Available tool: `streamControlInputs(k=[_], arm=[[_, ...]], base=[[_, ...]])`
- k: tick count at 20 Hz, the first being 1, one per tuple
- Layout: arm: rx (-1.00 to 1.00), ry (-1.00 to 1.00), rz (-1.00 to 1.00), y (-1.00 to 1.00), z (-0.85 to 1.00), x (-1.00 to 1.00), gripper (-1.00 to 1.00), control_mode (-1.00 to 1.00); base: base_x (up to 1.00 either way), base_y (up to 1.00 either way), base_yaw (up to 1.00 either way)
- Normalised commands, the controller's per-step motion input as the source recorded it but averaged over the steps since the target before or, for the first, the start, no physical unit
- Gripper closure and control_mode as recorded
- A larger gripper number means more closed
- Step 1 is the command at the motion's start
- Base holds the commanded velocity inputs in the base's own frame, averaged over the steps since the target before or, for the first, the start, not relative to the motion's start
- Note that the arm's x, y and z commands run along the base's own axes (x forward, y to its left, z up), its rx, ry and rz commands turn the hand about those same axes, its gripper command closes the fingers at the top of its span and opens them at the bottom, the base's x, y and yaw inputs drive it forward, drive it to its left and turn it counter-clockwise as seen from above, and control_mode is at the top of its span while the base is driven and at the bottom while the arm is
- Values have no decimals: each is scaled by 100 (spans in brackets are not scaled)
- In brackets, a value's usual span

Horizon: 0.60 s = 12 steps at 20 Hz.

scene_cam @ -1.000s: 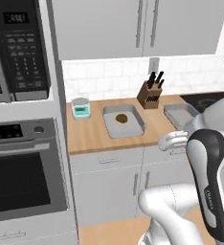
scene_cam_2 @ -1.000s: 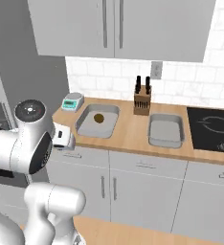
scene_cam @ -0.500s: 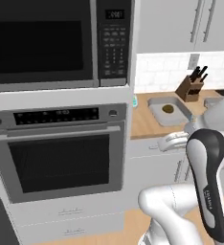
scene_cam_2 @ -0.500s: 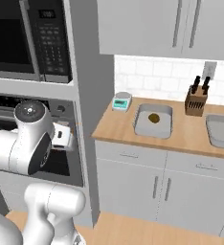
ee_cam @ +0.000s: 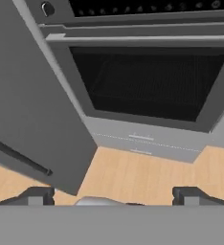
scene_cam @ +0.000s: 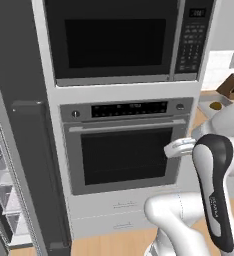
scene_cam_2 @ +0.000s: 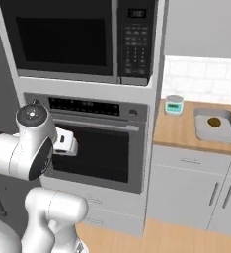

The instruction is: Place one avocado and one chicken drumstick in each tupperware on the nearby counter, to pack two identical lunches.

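One light-grey tupperware (scene_cam_2: pixel 229 134) sits on the wooden counter (scene_cam_2: pixel 179 132) at the right, with an olive-brown avocado (scene_cam_2: pixel 214 121) lying inside it. The left base view catches the same tupperware (scene_cam: pixel 207 101) and avocado (scene_cam: pixel 216 106) at its right edge. The chicken drumstick is out of view. My gripper (ee_cam: pixel 113 196) is far from the counter, held in front of the oven and pointing down at its door and the floor. Its fingertips (ee_cam: pixel 36 195) stand wide apart, open, with nothing between them.
A wall oven (scene_cam_2: pixel 95 148) with a microwave (scene_cam_2: pixel 78 39) above it stands straight ahead. A dark fridge door (scene_cam: pixel 31 150) hangs open at the left, showing shelves (scene_cam: pixel 1 190). A white scale (scene_cam_2: pixel 174 105) and a knife block (scene_cam: pixel 233 85) stand on the counter.
The whole picture has swung left with the base: the counter and tray slid to the right edge, and the oven, microwave and fridge door came into view. The gripper stays open.
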Motion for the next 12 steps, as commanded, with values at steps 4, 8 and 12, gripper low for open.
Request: streamControlInputs(k=[4, 8, 12], arm=[[0, 0, 0, 0, 0, 0, -100, 100], [0, 0, 0, 0, 0, 0, -100, 100], [0, 0, 0, 0, 0, 0, -100, 100]], base=[[-100, 100, 0], [-93, 100, 0], [-9, 100, 0]])
